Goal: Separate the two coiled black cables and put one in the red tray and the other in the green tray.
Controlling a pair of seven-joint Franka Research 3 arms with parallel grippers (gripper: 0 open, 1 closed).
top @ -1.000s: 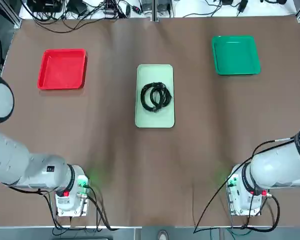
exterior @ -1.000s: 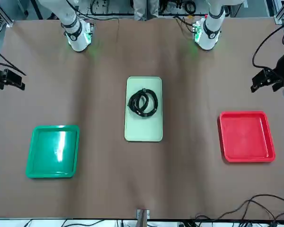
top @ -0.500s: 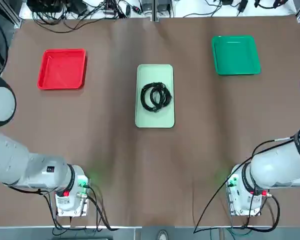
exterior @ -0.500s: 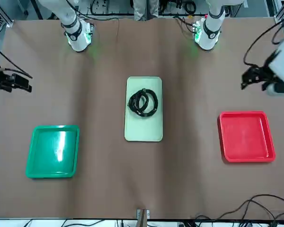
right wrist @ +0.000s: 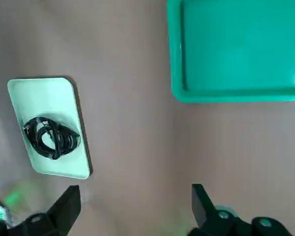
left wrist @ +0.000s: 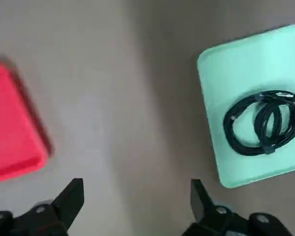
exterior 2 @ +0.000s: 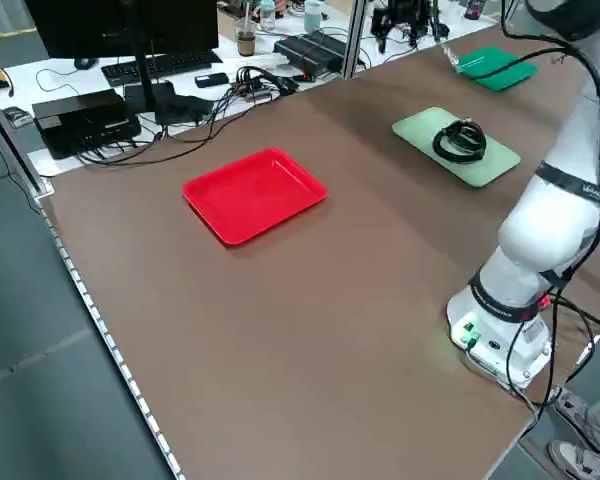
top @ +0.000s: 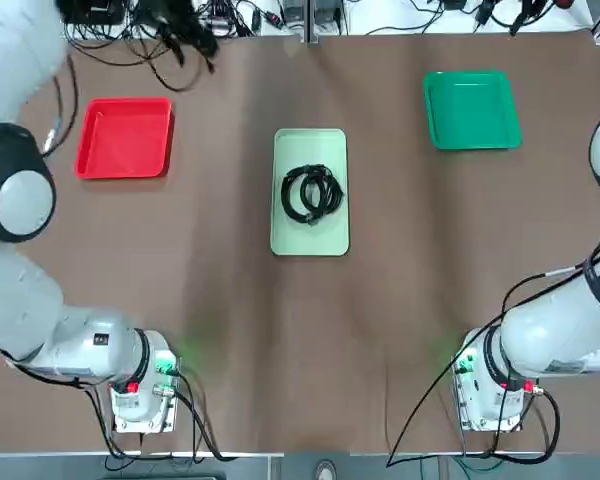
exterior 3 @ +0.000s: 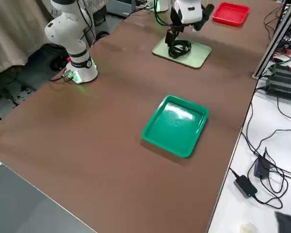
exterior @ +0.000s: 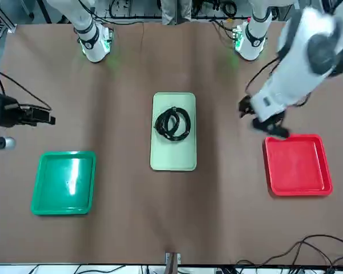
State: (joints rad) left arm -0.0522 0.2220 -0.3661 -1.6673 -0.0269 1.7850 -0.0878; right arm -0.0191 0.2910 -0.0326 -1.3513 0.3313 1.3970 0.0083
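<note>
My left arm (top: 20, 290) has swung inward since the last frame, its open gripper (left wrist: 137, 182) now above the table; my right gripper (right wrist: 136, 188), spread too, has edged in. From the mint tray (top: 310, 245), I have the red tray (top: 125, 140) at ten o'clock, the green tray (top: 472, 112) at two. On the mint tray, the black cables lie overlapped: a wide loop (left wrist: 228, 127), a tighter ring (left wrist: 260, 127).

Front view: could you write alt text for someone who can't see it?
Two coiled black cables lie overlapping on a pale green tray, between a green tray and a red tray; the robot's left gripper hovers near the red one.
</note>
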